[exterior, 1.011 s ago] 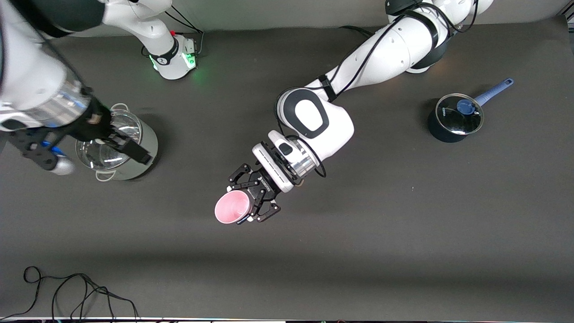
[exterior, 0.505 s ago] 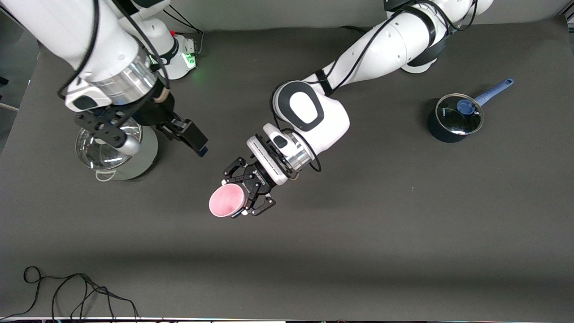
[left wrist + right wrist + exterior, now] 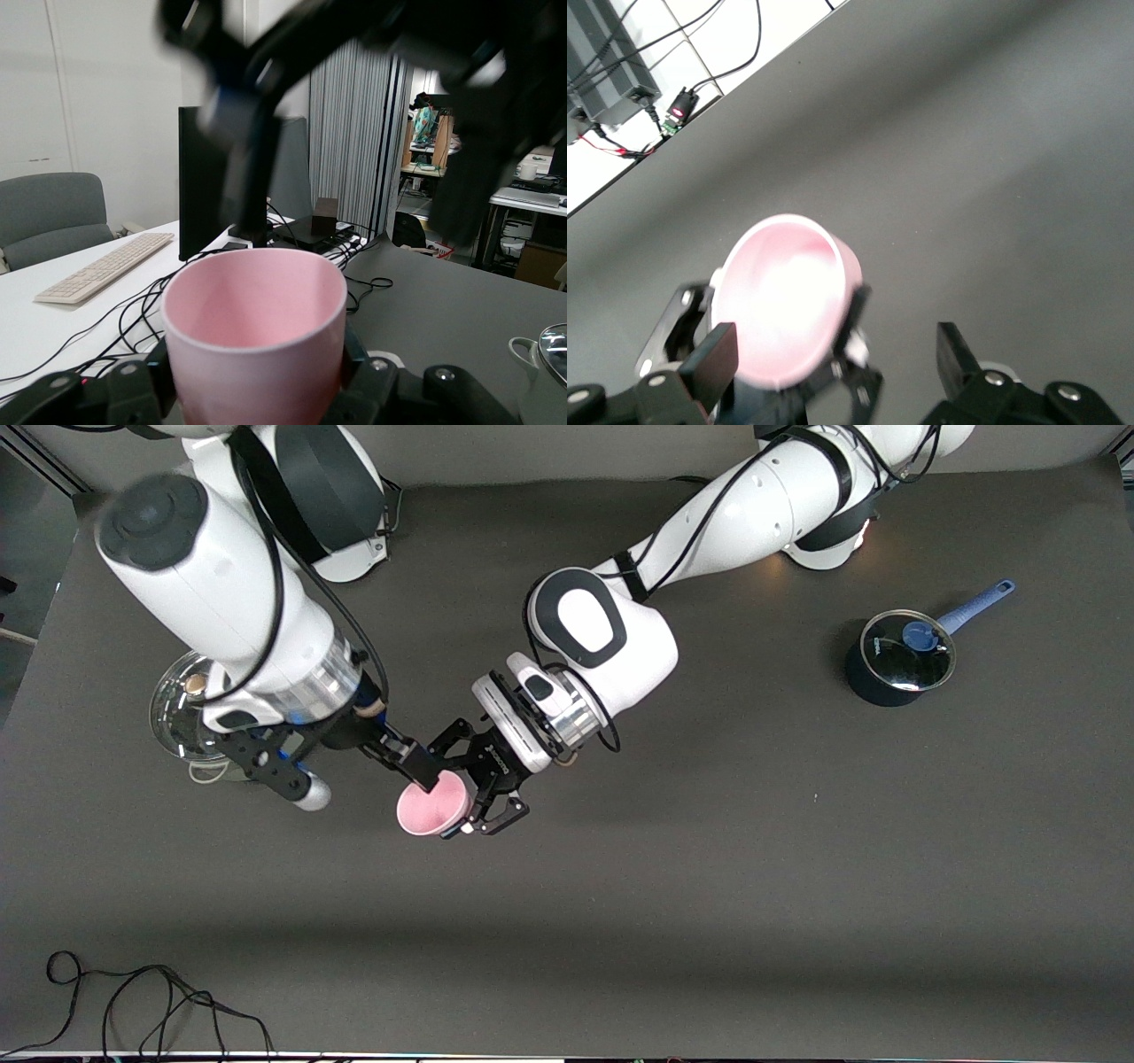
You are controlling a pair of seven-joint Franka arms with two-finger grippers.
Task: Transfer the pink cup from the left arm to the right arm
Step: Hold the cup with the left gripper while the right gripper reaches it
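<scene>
My left gripper (image 3: 468,797) is closed on the pink cup (image 3: 432,808), holding it in the air over the table (image 3: 797,886) with its mouth tipped toward the front camera. My right gripper (image 3: 416,766) hangs just beside the cup's rim, nearly touching; its jaws are wide open. Half a second ago the right gripper was well apart from the cup, near the steel pot (image 3: 182,713); the cup has shifted slightly toward the right arm's end.
</scene>
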